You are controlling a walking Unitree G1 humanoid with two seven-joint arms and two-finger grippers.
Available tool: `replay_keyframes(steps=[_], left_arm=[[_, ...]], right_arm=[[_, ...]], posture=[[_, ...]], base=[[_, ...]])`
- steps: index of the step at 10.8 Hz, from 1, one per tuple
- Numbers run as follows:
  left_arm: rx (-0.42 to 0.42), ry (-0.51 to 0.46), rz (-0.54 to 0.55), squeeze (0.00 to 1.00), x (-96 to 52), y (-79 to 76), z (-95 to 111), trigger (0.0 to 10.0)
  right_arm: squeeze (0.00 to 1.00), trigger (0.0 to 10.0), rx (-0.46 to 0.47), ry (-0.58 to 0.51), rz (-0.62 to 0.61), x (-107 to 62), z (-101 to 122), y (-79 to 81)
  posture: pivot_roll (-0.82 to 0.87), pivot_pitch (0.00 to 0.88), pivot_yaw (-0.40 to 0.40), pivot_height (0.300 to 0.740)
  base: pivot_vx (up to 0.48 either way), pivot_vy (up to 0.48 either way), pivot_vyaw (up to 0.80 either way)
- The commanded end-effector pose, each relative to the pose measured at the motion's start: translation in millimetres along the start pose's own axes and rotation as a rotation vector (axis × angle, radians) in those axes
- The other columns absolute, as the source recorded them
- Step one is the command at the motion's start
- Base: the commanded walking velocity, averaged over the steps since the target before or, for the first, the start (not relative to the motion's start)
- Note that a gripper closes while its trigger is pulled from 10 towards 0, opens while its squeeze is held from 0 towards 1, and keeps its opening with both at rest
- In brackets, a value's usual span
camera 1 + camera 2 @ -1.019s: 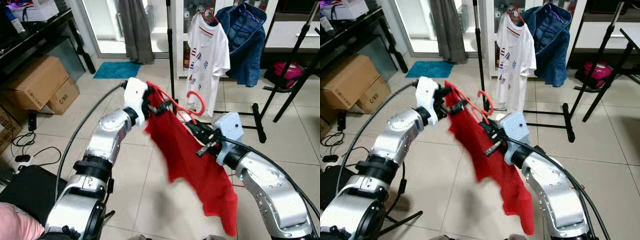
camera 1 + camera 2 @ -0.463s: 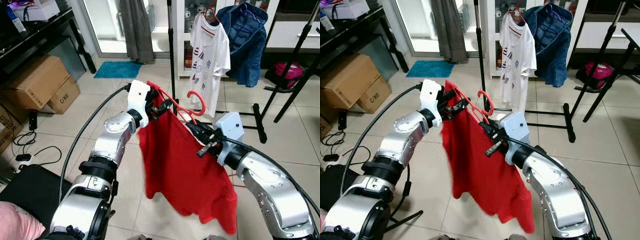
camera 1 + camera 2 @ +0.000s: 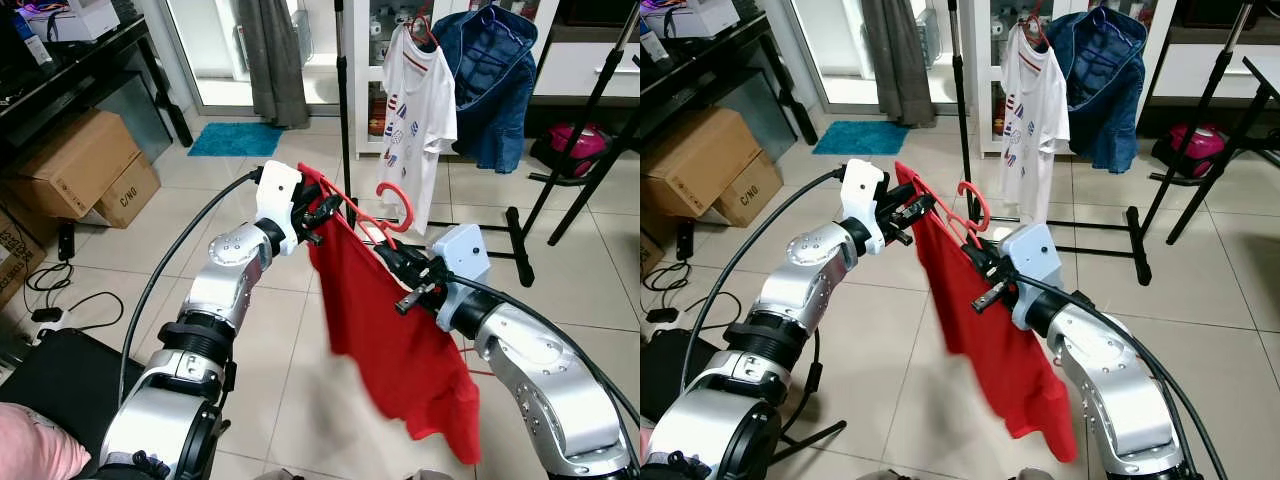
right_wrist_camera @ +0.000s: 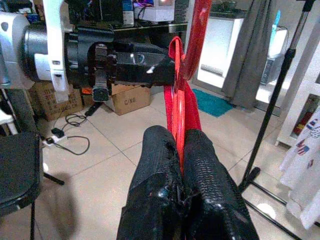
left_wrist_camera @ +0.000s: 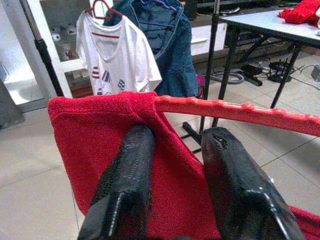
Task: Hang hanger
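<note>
Though draped, hanger [image 3: 352, 209] between jaws.

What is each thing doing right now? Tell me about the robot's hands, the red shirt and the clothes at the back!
Left gripper: open at the red shirt's shoulder at one hanger end.
Right gripper: shut on the hanger near its hook.
Red plastic hanger: held up by the right gripper alone, not yet on the rack.
Red shirt: draped on the hanger, hanging down.
White printed T-shirt: hanging on the rack.
Blue denim jacket: hanging beside it.
</note>
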State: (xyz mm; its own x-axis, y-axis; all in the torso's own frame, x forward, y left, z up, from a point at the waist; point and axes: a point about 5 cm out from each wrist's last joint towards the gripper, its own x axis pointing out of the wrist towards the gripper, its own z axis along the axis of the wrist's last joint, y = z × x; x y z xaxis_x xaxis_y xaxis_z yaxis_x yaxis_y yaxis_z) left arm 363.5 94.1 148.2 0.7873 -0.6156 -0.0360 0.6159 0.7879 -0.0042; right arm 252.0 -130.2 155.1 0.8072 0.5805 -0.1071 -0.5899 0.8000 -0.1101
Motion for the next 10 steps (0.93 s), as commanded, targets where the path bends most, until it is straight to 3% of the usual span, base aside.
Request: replay_keyframes(steps=[1, 4, 6, 8, 9, 10], left_arm=[[0.010, 0.015, -0.005, 0.00, -0.4, 0.1, -1.6, 0.0], [0.010, 0.029, -0.011, 0.00, -2.0, 1.8, -3.3, 0.0], [0.015, 0.032, -0.014, 0.00, -2.0, 2.0, -3.0, 0.0], [0.008, 0.052, 0.005, 0.00, -2.7, 3.0, -6.2, 0.0], [0.006, 0.070, 0.041, 0.00, -3.7, 5.8, -8.7, 5.9], [0.003, 0.097, 0.114, 0.13, -7.6, 11.7, -15.2, 10.0]], right_arm=[[0.00, 0.0, -0.019, -0.013, -0.010, 2.6, 5.8, -2.8], [0.00, 0.0, -0.117, 0.103, -0.061, -1.9, -6.4, -15.9], [0.00, 0.0, -0.132, 0.136, -0.071, -2.6, -10.1, -18.0], [0.00, 0.0, -0.039, 0.074, -0.078, 0.1, -3.4, -15.2], [0.00, 0.0, -0.007, 0.046, -0.076, 0.6, 0.3, -14.6], [0.00, 0.0, 0.049, 0.002, -0.077, 1.0, 6.3, -15.2]], posture=[[-0.18, 0.000, 0.121, 0.740], [-0.18, 0.000, 0.120, 0.740], [-0.18, 0.000, 0.120, 0.740], [-0.18, 0.000, 0.123, 0.740], [-0.18, 0.000, 0.125, 0.740], [-0.18, 0.000, 0.128, 0.740]], base=[[0.000, 0.000, 0.00], [0.000, 0.000, 0.00], [0.000, 0.000, 0.00], [0.000, 0.000, 0.00], [0.000, 0.000, 0.00], [0.000, 0.000, 0.00]])
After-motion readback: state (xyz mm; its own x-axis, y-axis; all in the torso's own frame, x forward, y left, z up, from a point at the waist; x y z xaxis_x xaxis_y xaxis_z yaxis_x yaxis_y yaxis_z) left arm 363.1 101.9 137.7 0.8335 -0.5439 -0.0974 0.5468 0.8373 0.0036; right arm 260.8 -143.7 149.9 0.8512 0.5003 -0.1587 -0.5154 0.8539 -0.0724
